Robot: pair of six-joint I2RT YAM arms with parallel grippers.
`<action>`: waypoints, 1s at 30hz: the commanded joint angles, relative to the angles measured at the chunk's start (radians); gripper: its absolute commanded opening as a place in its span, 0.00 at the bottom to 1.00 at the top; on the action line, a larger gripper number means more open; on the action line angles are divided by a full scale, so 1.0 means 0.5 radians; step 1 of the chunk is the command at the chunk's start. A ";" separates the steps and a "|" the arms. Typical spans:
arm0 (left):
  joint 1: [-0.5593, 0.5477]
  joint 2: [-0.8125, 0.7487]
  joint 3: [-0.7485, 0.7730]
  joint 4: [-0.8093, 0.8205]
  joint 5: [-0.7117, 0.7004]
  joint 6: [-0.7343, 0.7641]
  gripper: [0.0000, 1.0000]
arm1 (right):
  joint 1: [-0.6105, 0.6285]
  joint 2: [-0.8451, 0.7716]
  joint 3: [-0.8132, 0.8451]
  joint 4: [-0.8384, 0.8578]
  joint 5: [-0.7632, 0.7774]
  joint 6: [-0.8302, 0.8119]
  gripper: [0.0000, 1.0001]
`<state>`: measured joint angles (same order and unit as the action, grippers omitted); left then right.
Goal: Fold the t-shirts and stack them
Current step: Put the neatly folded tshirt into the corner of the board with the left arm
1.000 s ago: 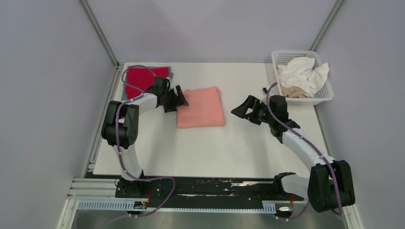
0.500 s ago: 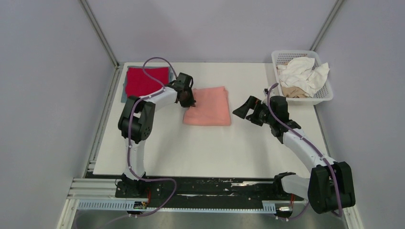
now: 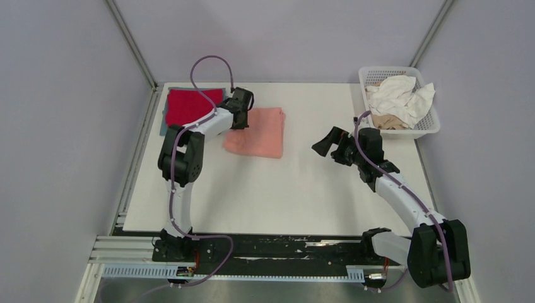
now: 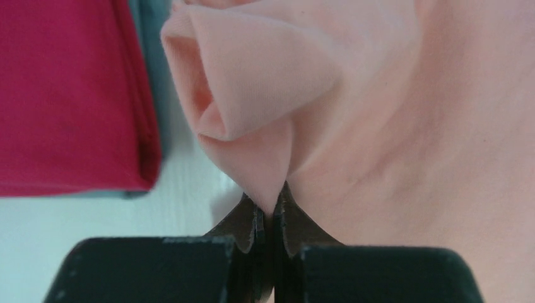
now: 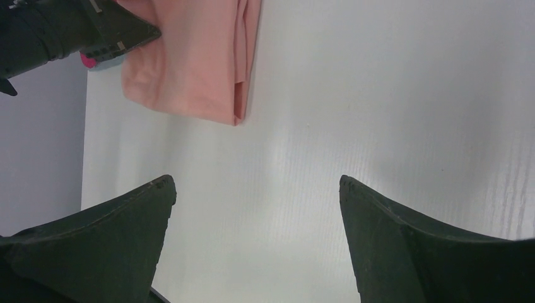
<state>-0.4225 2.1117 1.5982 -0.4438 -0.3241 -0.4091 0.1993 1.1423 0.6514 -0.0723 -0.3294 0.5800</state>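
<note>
Salmon-pink t-shirt (image 3: 258, 132) is pinched tight at its left edge by the left gripper (image 4: 270, 211). The red t-shirt (image 3: 189, 106) lies just to its left. The right gripper (image 5: 255, 189) gapes empty.

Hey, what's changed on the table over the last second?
The left gripper closed on the edge of the pink shirt and dragged it left and back, toward the red shirt. The right gripper stayed open and nearly in place. The red shirt and the basket did not move.

The left claw (image 4: 272, 211) is pinching the salmon-pink cloth t-shirt (image 3: 260, 134) at far left; the right claw (image 5: 255, 183) is hovering wide open.
</note>
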 commanded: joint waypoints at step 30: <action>0.421 -0.534 0.375 0.616 -0.101 1.476 0.00 | -0.034 0.204 0.090 -0.085 0.236 -0.120 1.00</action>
<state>-0.2195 1.9656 1.7325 -0.2176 -0.3683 0.2790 0.1867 1.2495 0.6556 -0.1177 -0.2333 0.5289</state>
